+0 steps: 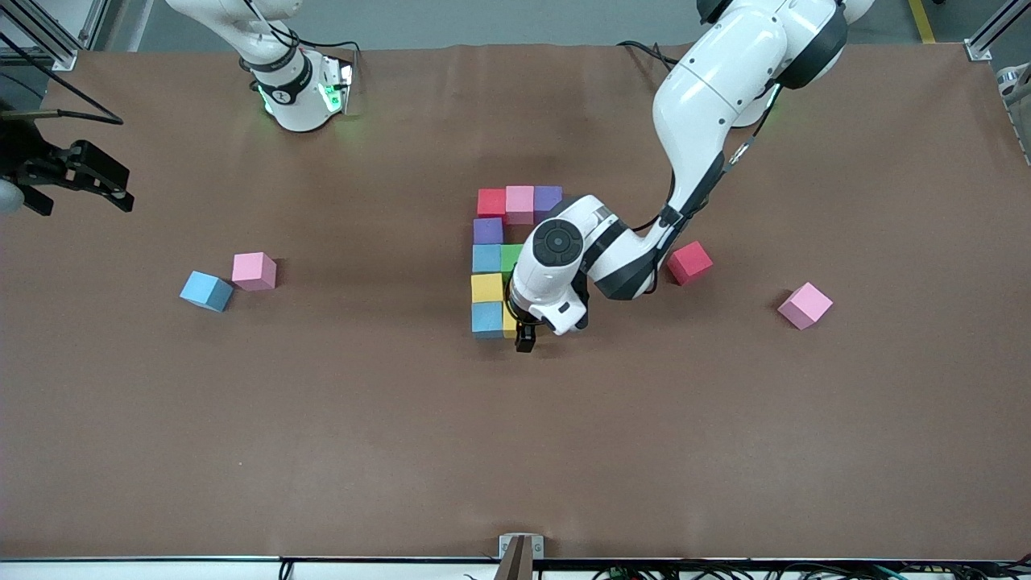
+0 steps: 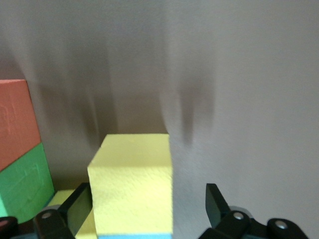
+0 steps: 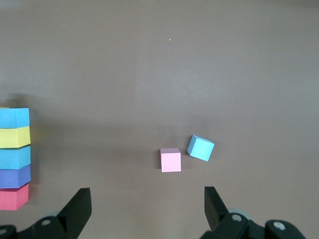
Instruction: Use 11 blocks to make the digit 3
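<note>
At least ten blocks stand joined in the middle of the table as a partial digit 3 [image 1: 488,259]: a red, pink and purple row, then purple, blue, green, red, yellow, blue and yellow cubes. My left gripper [image 1: 521,332] is low over the figure's end nearest the front camera. It is open around a yellow block [image 2: 132,184]: one finger is close against it and the other stands apart. My right gripper [image 1: 76,177] hangs open and empty at the right arm's end of the table, its fingers [image 3: 79,206] over bare cloth.
Loose blocks: a pink one [image 1: 254,271] and a blue one [image 1: 206,291] toward the right arm's end, a red one [image 1: 689,263] and a pink one [image 1: 805,305] toward the left arm's end. The left forearm covers part of the figure.
</note>
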You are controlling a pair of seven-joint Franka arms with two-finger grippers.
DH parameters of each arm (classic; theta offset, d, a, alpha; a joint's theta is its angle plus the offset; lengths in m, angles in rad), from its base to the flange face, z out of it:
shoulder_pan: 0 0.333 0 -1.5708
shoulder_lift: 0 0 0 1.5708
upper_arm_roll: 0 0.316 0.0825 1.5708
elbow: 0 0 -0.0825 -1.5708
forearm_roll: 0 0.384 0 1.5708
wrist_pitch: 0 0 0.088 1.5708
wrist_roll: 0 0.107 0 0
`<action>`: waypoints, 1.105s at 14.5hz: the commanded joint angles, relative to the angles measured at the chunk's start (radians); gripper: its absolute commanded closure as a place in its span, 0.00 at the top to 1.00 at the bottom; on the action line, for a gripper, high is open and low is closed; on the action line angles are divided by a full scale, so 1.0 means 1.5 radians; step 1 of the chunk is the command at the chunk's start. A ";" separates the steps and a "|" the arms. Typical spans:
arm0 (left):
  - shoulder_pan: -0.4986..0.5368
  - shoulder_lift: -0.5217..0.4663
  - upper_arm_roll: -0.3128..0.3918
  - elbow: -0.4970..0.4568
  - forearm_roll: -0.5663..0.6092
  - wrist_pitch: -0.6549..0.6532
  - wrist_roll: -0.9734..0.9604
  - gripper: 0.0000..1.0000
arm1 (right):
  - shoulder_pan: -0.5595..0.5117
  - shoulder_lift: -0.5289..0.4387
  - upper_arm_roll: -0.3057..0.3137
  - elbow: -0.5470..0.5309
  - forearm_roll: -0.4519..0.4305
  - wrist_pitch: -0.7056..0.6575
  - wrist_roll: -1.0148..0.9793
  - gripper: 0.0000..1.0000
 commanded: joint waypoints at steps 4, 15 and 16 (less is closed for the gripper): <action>0.018 -0.138 0.000 -0.041 -0.010 -0.130 0.026 1.00 | 0.077 0.004 -0.078 0.008 0.002 0.001 -0.002 1.00; 0.174 -0.386 -0.004 -0.378 -0.014 -0.137 0.344 1.00 | 0.049 0.001 -0.088 0.022 -0.002 -0.008 -0.069 1.00; 0.183 -0.402 -0.004 -0.401 -0.014 -0.137 0.362 1.00 | 0.043 0.001 -0.088 0.023 -0.002 -0.008 -0.062 1.00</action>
